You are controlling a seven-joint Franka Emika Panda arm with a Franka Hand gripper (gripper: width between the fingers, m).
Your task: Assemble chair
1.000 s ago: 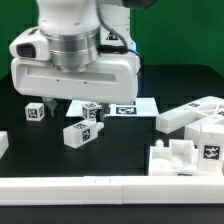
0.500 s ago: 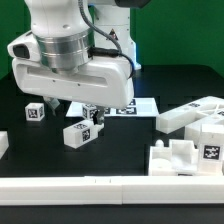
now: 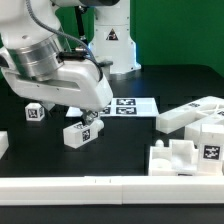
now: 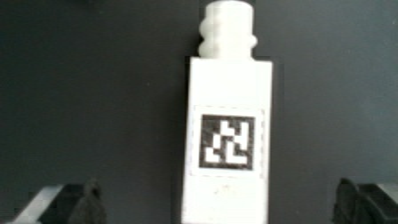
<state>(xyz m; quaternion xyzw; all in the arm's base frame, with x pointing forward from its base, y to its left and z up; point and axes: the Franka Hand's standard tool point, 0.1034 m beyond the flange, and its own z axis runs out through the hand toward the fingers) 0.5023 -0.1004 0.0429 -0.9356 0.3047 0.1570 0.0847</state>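
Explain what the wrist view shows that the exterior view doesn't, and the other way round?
Only the wrist view: both dark fingertips of the open gripper standing clear on either side of the glossy white plastic bar. Only the exterior view: the robot's white arm, the flat white marker board, the blocky white slab parts and a small white tagged cube. Both: the black table and, probably, that same tagged bar with the rounded peg on its end.
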